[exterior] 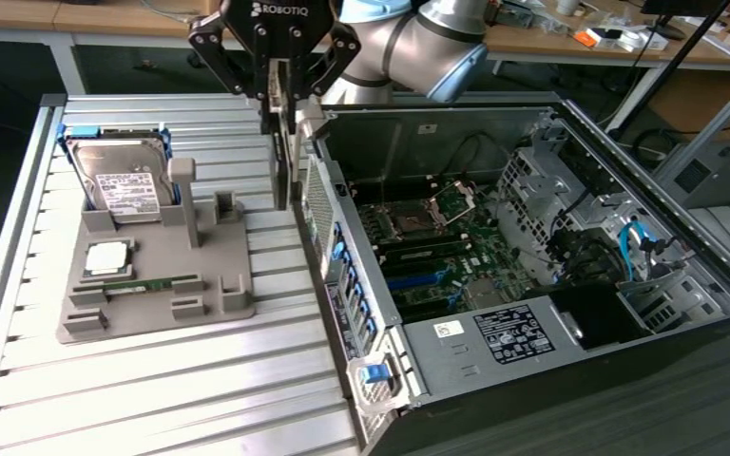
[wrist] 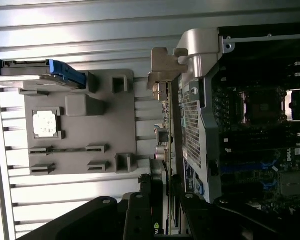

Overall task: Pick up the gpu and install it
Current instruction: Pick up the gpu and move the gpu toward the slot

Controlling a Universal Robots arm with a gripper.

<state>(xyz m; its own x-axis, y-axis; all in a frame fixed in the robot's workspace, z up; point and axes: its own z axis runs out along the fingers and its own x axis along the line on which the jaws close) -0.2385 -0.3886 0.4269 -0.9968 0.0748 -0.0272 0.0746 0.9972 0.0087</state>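
You have the gripper (exterior: 282, 106) up above the near wall of the open computer case (exterior: 339, 237). Its two fingers are clamped on the gpu (exterior: 285, 169), one pressing each face. The card hangs upright and edge-down just outside that case wall, on the side away from the motherboard (exterior: 435, 256), and it is lifted clear of the slatted table (exterior: 149, 399). From the exterior view you cannot tell whether the card brushes the case wall or hangs just apart from it.

In the wrist view you look straight along the card. The gpu (wrist: 163, 134) runs edge-on away from the gripper (wrist: 162, 192), parallel to the case's perforated wall (wrist: 192, 130) and just beside it. Its bent metal bracket (wrist: 165, 62) is at the end farthest from the fingers, close to the case's rounded corner.

Inside the case, the motherboard lies flat with the processor socket (exterior: 413, 223) and a blue slot (exterior: 410, 282) uncovered.

On the far side of the gpu from the case, the grey parts tray (exterior: 149, 313) sits on the table, so the card hangs between tray and case. On the tray, well apart from the case, a hard drive (exterior: 122, 185) leans in a blue holder. A processor chip (exterior: 107, 256) lies flat and a memory stick (exterior: 149, 283) stands on its long edge beside it.
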